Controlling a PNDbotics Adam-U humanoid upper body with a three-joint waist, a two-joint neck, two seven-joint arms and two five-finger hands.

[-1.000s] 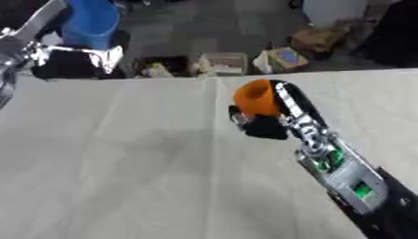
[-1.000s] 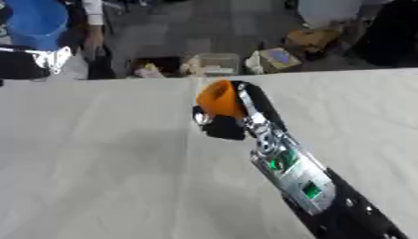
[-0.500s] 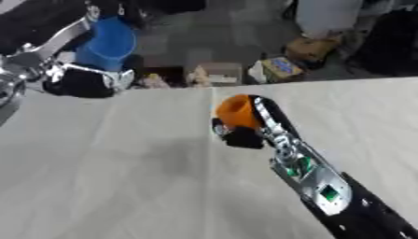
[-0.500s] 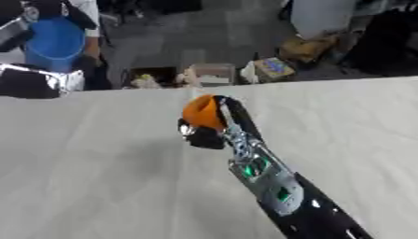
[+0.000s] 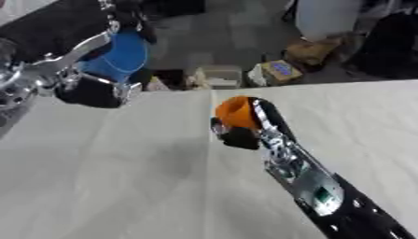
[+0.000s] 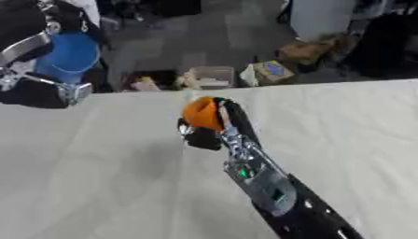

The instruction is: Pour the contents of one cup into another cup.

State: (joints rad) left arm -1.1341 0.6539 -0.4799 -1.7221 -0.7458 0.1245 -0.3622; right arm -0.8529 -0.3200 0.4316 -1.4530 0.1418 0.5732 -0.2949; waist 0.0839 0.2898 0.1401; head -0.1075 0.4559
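The right hand (image 5: 238,131) holds the orange cup (image 5: 235,112) above the middle of the table (image 5: 122,186); its fingers are curled around the cup's lower side, and the cup is tipped so that its opening faces left, toward the other arm; the contents cannot be made out. This tilt appears to be for receiving the pour.

The left hand (image 5: 91,91) is raised at the upper left, over the far edge of the table; its fingers are wrapped around the base of the blue cup (image 5: 124,57). The blue cup is held tipped, presumably in readiness to pour.

The two cups are well apart, the blue one higher and further left than the orange one; no stream passes between them. The pour therefore seems not yet begun. The likely requirement is to bring the blue rim over the orange opening before tipping further; tipping at the present separation would drop the contents on the bare cloth of the table.

Both cups are carried clear of the table surface, so neither has support from below; each depends on its hand alone. Boxes (image 5: 282,71) and clutter lie on the floor beyond the table and play no part in the work.
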